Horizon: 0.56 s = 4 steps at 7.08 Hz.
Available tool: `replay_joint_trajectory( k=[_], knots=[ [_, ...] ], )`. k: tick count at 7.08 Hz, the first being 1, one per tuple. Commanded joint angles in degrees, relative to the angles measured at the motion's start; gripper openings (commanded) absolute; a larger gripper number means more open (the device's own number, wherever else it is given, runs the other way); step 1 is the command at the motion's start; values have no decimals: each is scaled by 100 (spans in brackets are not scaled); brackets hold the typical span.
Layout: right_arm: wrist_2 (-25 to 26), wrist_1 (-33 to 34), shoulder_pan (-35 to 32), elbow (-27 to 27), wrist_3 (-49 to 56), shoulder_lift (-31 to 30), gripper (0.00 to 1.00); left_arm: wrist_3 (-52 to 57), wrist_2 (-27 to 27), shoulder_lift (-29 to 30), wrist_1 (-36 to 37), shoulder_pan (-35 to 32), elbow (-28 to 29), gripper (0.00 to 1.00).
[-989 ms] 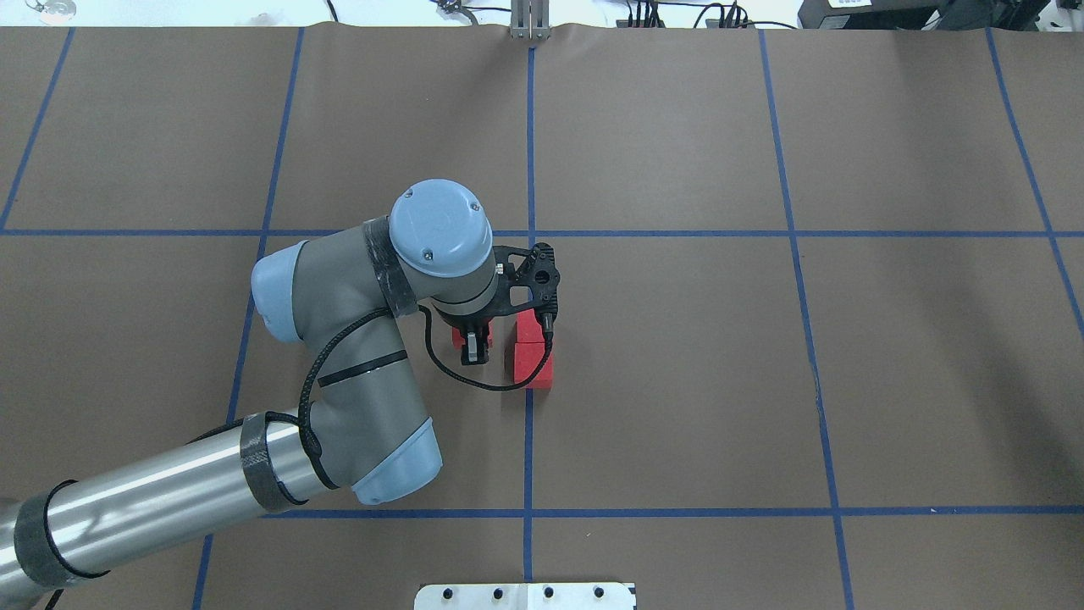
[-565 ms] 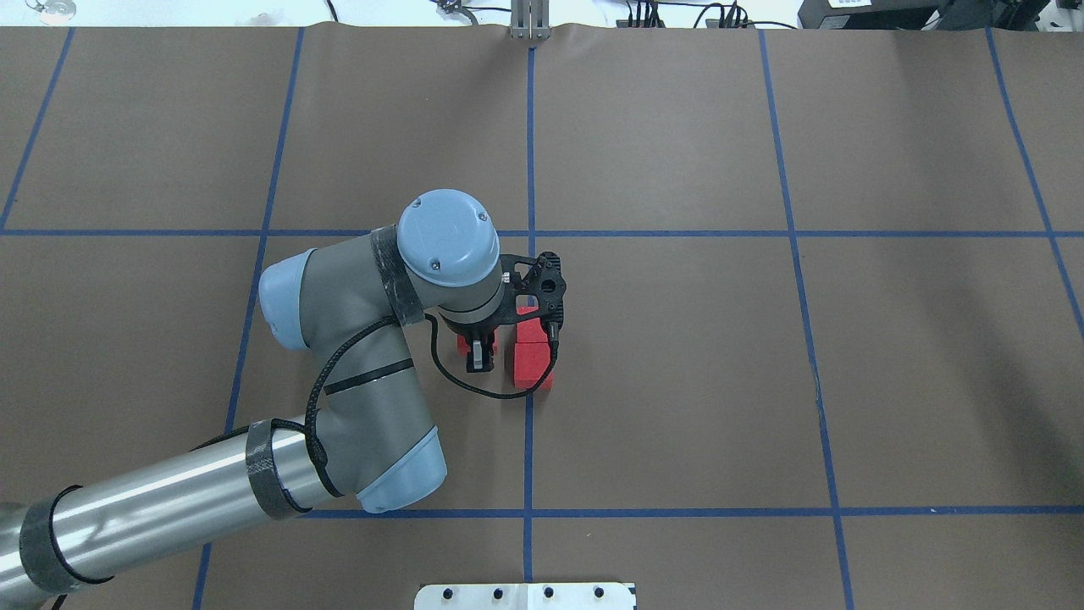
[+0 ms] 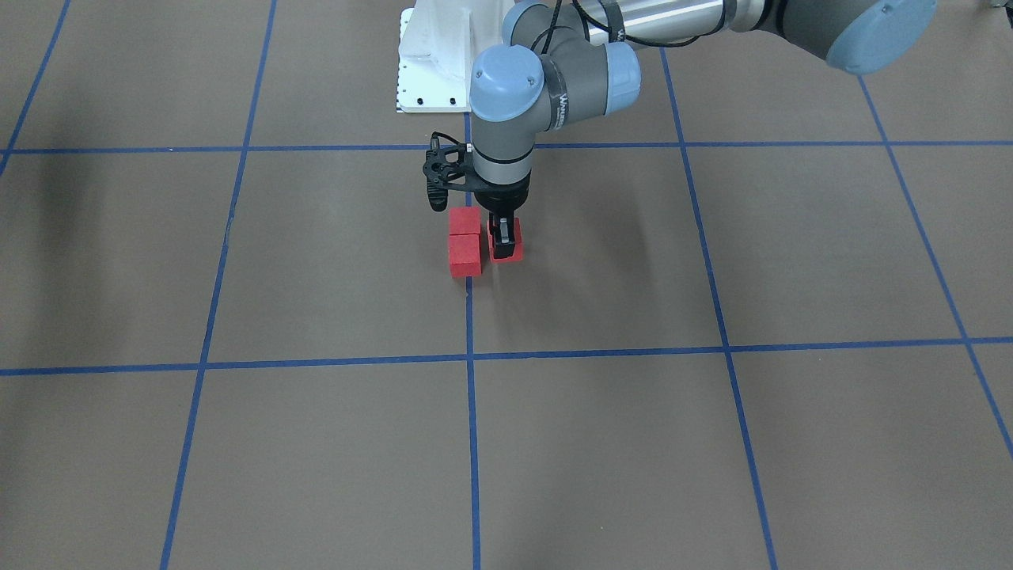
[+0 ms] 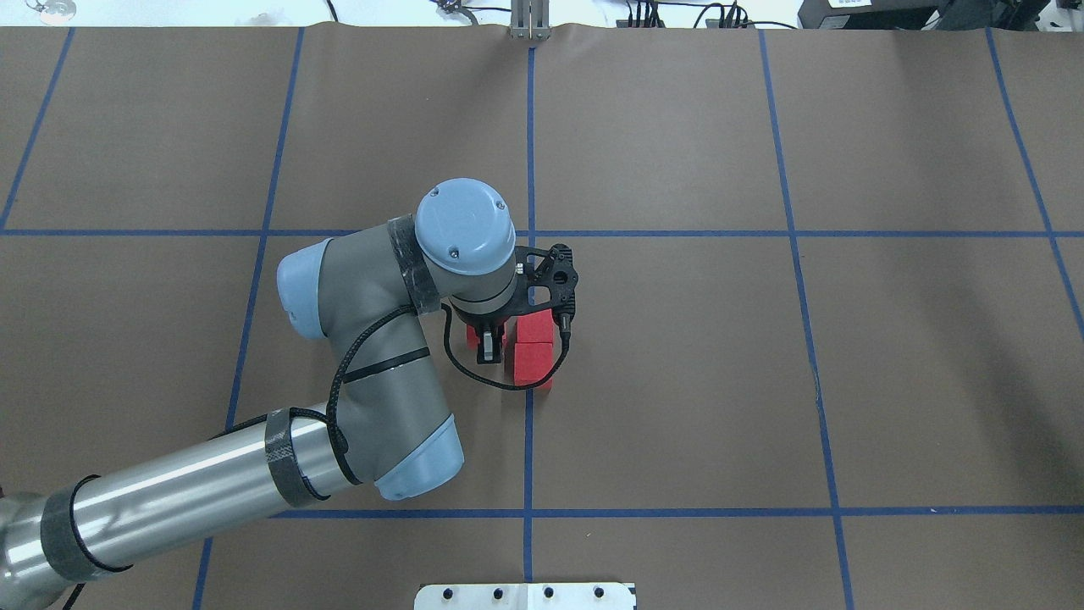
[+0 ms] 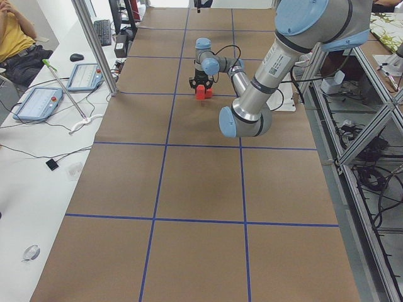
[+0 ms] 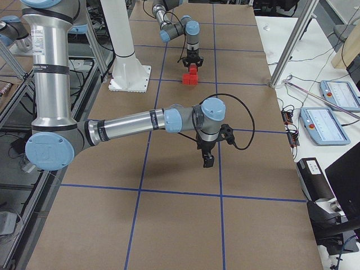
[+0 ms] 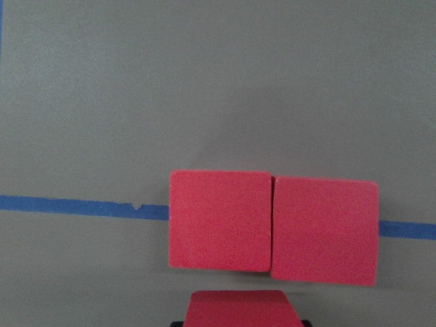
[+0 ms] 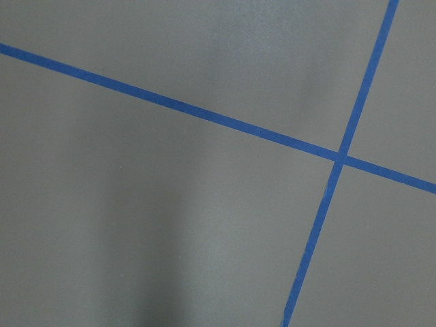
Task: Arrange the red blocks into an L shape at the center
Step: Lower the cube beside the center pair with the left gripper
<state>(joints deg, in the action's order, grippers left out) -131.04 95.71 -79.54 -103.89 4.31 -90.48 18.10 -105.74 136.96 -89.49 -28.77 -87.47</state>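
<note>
Red blocks (image 3: 465, 241) nearly make the L: two touch at the center (image 3: 472, 317), third block (image 3: 516, 248) (clamped by left gripper (image 3: 504, 240)) just beside, unreleased.

No text, number or sign is legible. The left arm (image 3: 586, 79) carries pale lettering on its grey wrist joint (image 3: 563, 109) and the right arm dark lettering on its silver tube (image 5: 272, 63). Both markings are too small to read.
</note>
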Motion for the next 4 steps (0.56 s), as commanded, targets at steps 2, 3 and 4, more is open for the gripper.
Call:
replay_joint_trajectory(
  k=[2, 3, 4],
  knots=[
    [0, 0, 0, 0, 0, -4, 99, 220, -234, 23, 37, -199, 194, 40],
    [0, 0, 0, 0, 0, -4, 99, 194, -315, 32, 28, -199, 282, 41],
    [0, 0, 0, 0, 0, -4, 99, 194, -455, 41, 19, -199, 361, 41]
  ],
)
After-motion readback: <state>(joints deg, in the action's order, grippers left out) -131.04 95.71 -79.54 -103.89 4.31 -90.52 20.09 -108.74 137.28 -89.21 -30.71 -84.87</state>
